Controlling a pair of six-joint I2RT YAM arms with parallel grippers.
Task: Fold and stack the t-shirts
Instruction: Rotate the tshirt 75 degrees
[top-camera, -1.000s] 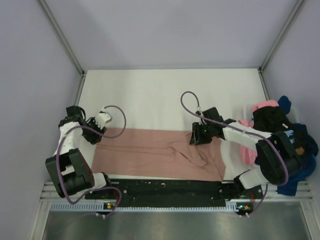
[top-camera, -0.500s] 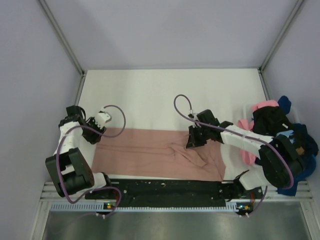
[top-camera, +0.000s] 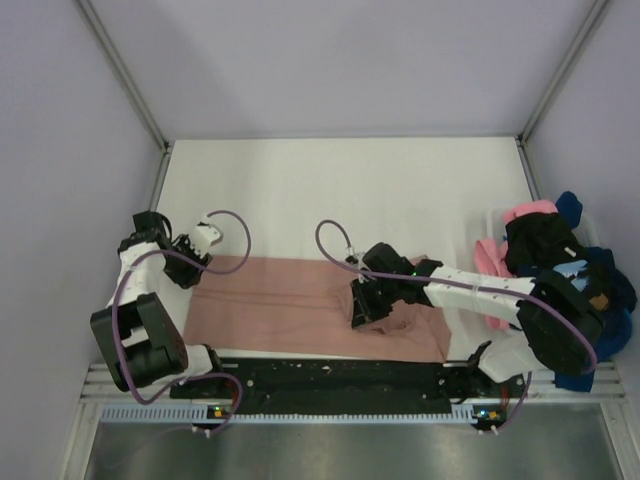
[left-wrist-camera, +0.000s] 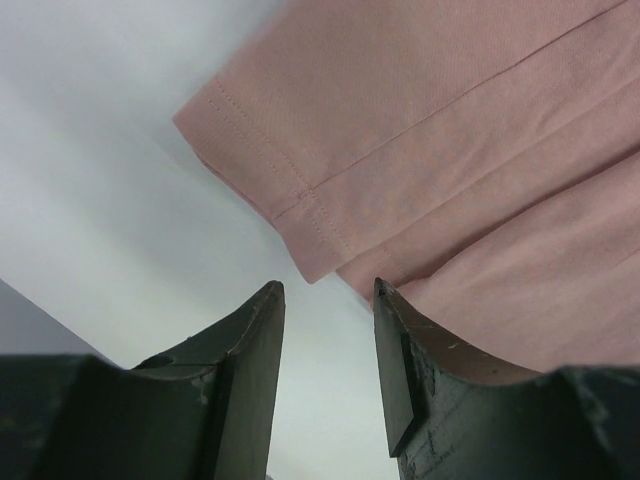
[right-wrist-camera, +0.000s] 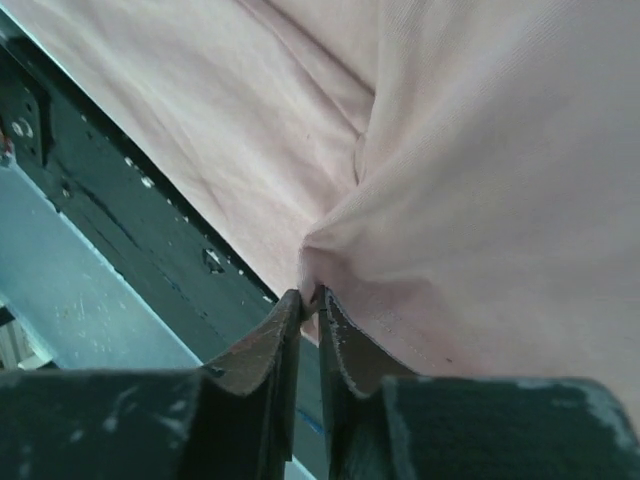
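A dusty rose-pink t-shirt (top-camera: 280, 300) lies folded in a long strip along the table's near edge. My right gripper (top-camera: 362, 312) is shut on a pinch of its cloth (right-wrist-camera: 330, 250) and holds that fold lifted over the strip's middle. My left gripper (top-camera: 190, 262) is open and empty, just off the shirt's left end; its fingertips (left-wrist-camera: 268, 300) straddle bare table below the hemmed corner (left-wrist-camera: 260, 170). More t-shirts, bright pink (top-camera: 490, 270), black (top-camera: 540, 240) and blue (top-camera: 600, 330), sit piled at the right edge.
The white table (top-camera: 340, 190) stretches behind the shirt to the back wall. A black rail (top-camera: 330, 375) runs along the near edge, also in the right wrist view (right-wrist-camera: 130, 220). Side walls stand close at left and right.
My right gripper has moved left and toward the near edge, dragging the shirt's right part over itself. The left arm has not moved.
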